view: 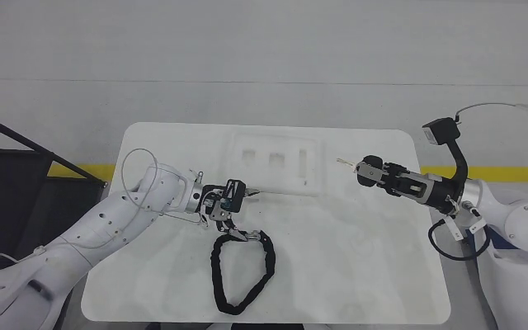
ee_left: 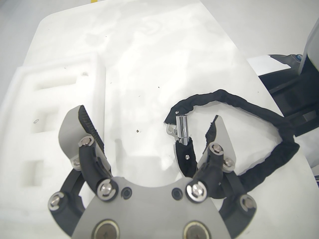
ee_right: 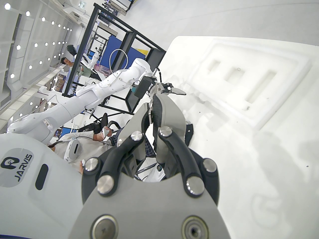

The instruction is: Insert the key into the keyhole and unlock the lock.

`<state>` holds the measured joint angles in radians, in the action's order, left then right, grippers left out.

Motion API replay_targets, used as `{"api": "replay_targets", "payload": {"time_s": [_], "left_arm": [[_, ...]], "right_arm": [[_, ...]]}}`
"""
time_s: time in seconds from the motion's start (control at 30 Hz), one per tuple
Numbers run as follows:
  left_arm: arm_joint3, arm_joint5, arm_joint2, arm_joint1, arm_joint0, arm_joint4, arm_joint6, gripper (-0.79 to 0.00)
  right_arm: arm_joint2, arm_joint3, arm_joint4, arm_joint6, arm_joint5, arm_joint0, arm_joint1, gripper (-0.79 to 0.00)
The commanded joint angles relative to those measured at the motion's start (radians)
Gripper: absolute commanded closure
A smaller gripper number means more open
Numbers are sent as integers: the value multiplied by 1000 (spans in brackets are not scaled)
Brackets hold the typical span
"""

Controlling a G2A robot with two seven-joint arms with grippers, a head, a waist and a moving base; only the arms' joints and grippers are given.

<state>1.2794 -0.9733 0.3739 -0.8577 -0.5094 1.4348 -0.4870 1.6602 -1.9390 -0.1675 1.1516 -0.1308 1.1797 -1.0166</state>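
On the white rounded table, the left gripper, fingers spread, sits over the metal ends of the black fabric-sleeved chain lock beside the white foam tray, while the right gripper, well apart, pinches a small silver key.

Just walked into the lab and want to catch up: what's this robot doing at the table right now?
The robot is working on a chain lock lying on the table. Its left gripper hangs open over the lock's shiny metal barrel, not gripping it. The right gripper is shut on what looks like the key, well apart from the lock, beyond the white foam tray. The key is not yet in the keyhole.
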Motion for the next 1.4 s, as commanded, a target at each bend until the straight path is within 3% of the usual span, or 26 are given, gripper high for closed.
{"api": "replay_targets", "payload": {"time_s": [0.0,0.4,0.6,0.97,1.2,1.27,1.3,1.37], "left_arm": [[12,29,12,7,-29,0,8,-785],[116,164,115,96,-198,116,1,-785],[183,237,154,118,-272,130,42,-785],[229,342,186,122,-365,168,98,-785],[221,345,194,109,-379,183,97,-782],[213,336,195,103,-379,178,101,-748],[208,331,196,100,-379,175,103,-696],[201,331,198,94,-378,171,107,-693]], "right_arm": [[0,0,0,0,0,0,0,0],[0,0,0,0,0,0,0,0],[0,0,0,0,0,0,0,0],[0,0,0,0,0,0,0,0],[0,0,0,0,0,0,0,0],[0,0,0,0,0,0,0,0],[0,0,0,0,0,0,0,0],[0,0,0,0,0,0,0,0]]}}
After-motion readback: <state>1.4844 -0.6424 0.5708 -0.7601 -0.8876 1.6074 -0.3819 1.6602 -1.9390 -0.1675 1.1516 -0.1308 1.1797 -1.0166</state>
